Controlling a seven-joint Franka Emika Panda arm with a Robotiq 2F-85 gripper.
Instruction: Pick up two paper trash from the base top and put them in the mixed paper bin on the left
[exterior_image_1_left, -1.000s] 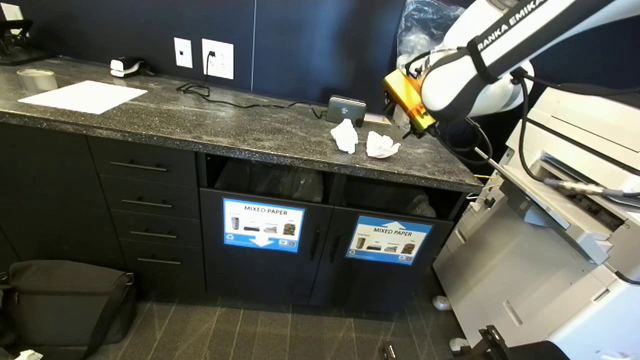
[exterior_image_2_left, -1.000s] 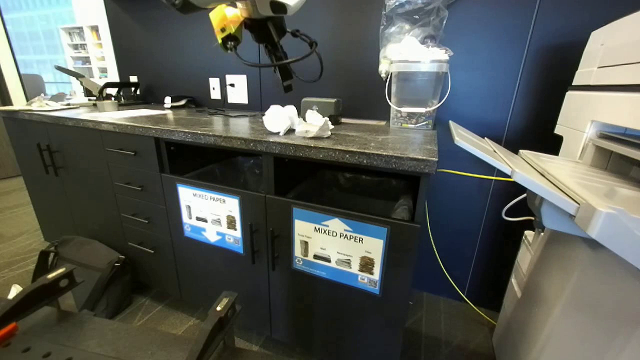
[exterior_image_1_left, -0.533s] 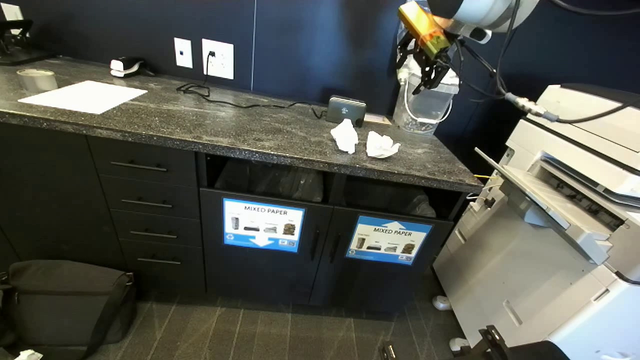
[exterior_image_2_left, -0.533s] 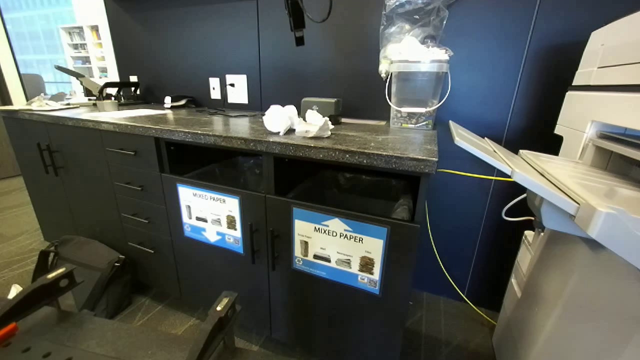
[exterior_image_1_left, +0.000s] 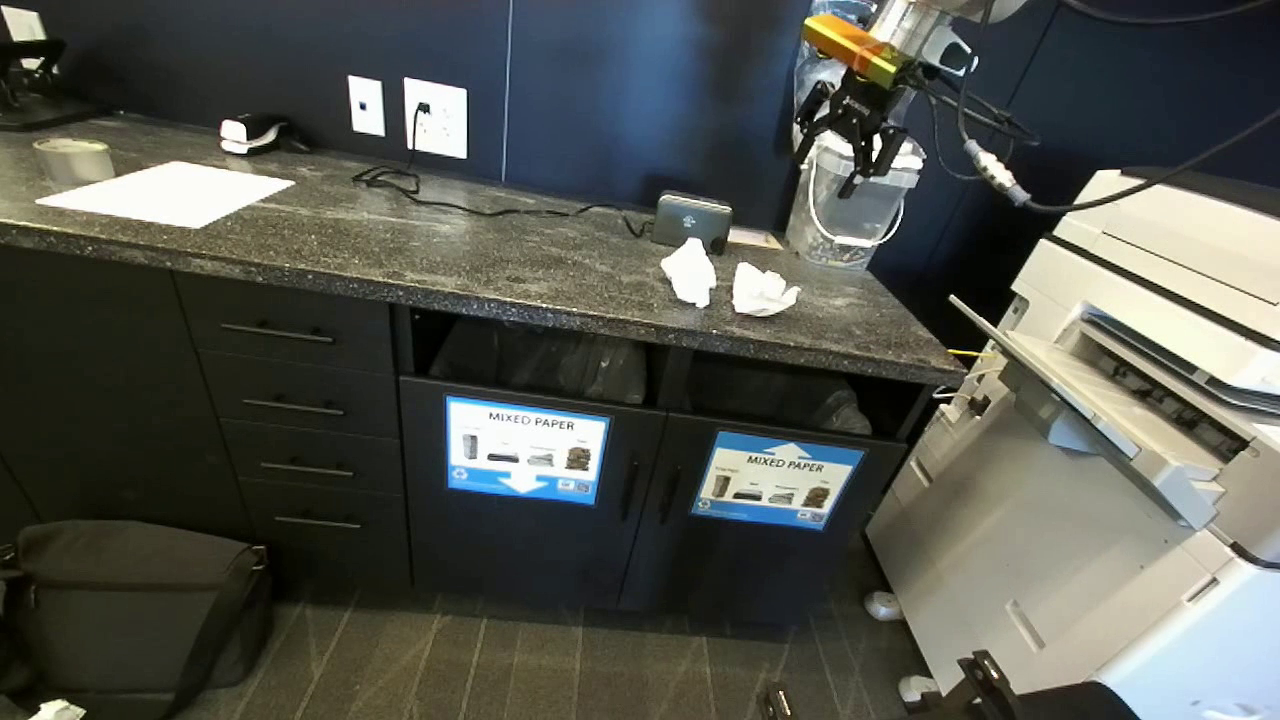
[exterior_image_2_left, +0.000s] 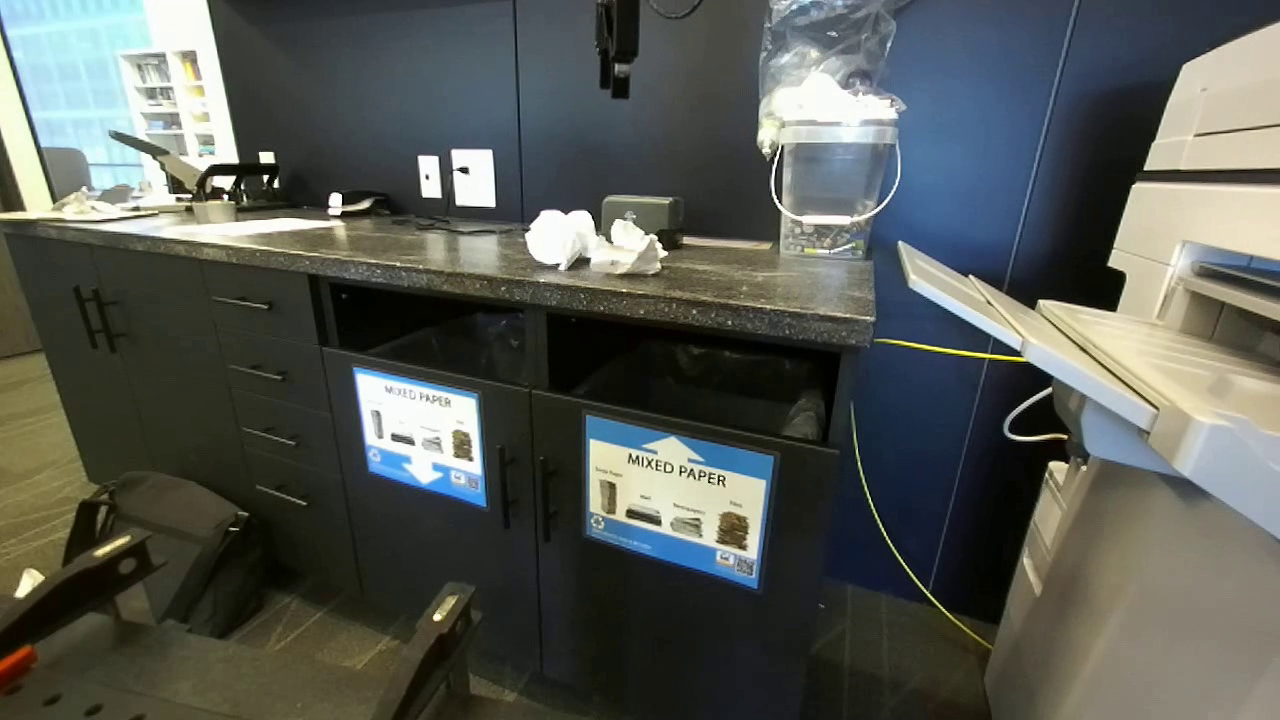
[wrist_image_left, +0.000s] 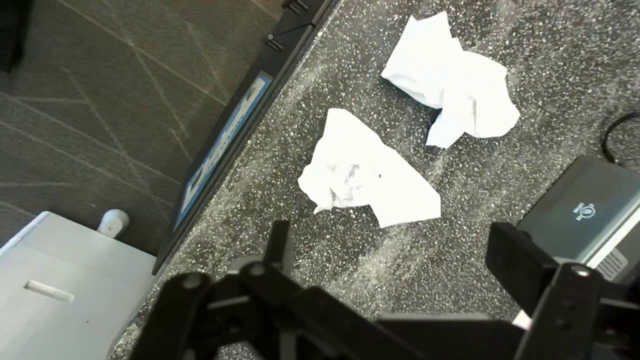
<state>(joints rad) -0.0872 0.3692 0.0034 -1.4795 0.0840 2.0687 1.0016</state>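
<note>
Two crumpled white paper wads lie close together on the dark speckled base top (exterior_image_1_left: 560, 270). In an exterior view they are the left wad (exterior_image_1_left: 690, 272) and the right wad (exterior_image_1_left: 764, 291). The wrist view has the right wad (wrist_image_left: 350, 172) just ahead of the fingers and the left wad (wrist_image_left: 452, 85) farther off. My gripper (exterior_image_1_left: 828, 172) hangs above the counter, spread open, with only bare counter between its fingertips in the wrist view. Under the countertop, the left mixed paper bin (exterior_image_2_left: 455, 340) has an open slot above its door with a blue-and-white sign (exterior_image_1_left: 528, 450).
Behind the wads stands a small dark device (exterior_image_1_left: 692, 220) with a cable. A clear bucket (exterior_image_2_left: 838, 180) stands at the counter's right end, beside the large printer (exterior_image_1_left: 1050, 480). A right-hand bin (exterior_image_2_left: 700, 385) adjoins the left one. A flat sheet (exterior_image_1_left: 168, 193) lies far left.
The arm has drawn up and back; the gripper has swung out from behind it, risen, and turned its fingers more downward. Both wads stay where they were.
</note>
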